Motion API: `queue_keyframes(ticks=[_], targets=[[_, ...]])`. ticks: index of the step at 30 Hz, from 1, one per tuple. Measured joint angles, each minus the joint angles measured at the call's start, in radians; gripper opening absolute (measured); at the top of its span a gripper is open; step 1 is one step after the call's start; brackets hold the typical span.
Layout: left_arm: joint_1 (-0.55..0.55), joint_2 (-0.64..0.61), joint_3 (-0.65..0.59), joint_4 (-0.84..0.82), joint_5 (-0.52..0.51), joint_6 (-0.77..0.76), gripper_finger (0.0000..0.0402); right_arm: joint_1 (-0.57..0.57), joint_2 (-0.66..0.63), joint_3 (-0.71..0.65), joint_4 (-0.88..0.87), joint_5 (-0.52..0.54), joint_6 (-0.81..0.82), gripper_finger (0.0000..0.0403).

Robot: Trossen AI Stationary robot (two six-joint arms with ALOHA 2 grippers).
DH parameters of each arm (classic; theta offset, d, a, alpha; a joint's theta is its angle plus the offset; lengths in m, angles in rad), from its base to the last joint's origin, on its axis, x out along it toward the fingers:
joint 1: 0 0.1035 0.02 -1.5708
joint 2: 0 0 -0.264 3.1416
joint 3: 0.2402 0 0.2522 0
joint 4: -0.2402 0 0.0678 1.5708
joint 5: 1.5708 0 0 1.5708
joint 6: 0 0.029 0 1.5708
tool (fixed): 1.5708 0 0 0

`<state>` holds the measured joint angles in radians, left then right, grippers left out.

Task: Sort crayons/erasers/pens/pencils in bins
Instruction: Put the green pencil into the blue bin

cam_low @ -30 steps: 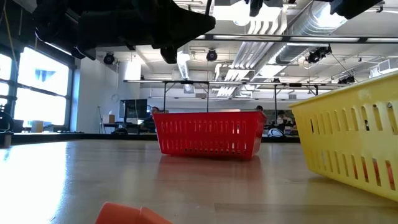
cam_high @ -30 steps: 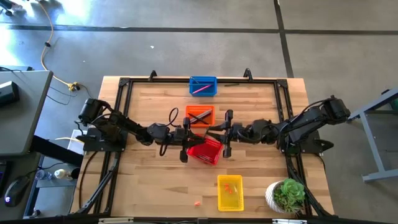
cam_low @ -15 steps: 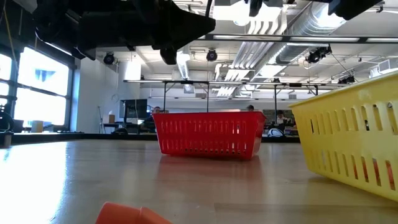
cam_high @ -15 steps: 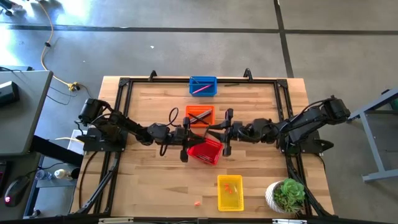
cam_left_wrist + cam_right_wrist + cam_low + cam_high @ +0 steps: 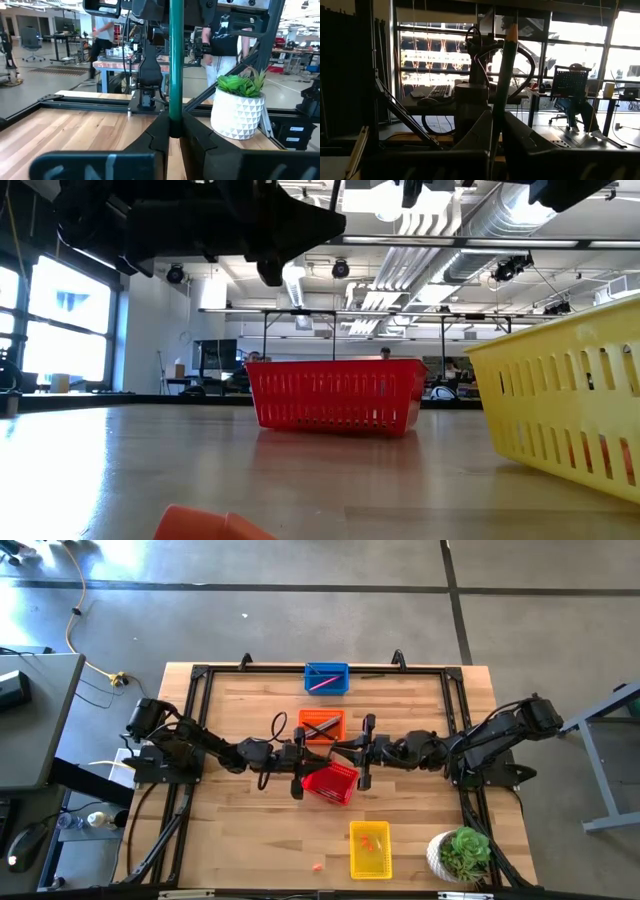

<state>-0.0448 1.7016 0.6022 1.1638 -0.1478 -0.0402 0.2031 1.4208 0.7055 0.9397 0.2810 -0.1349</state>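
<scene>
A green stick (image 5: 175, 60) is clamped upright in both end effectors, the red bin (image 5: 331, 781) on the table below them.

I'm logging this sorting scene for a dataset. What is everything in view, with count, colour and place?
Bins: four; blue at far edge, orange mid-table, red between the arms, yellow near front.
Eraser: one loose, orange-red, left of yellow bin.
Plant: one, green in white pot, front right corner.
Green stick: one, in both end effectors.
</scene>
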Motion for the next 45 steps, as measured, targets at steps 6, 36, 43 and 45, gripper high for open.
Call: queue_keyframes(ticks=[6, 36, 43, 45], targets=[[0.000, 0.000, 0.000, 0.000, 0.000, -0.010, 0.0052, 0.000, 0.000, 0.000, 0.000, 0.001, -0.012, 0.0007], [-0.003, -0.223, -0.131, -0.369, -0.089, 0.083, 0.0095, -0.136, -0.026, 0.196, -0.464, 0.235, -0.233, 0.0007], [-0.017, -0.243, -0.280, -0.112, -0.084, 0.078, 0.0043, -0.349, 0.075, 0.348, -0.729, 0.119, -0.242, 0.0007], [-0.021, -0.256, -0.300, -0.088, -0.084, 0.078, 0.0031, -0.410, 0.120, 0.377, -0.755, 0.069, -0.266, 0.0007]])
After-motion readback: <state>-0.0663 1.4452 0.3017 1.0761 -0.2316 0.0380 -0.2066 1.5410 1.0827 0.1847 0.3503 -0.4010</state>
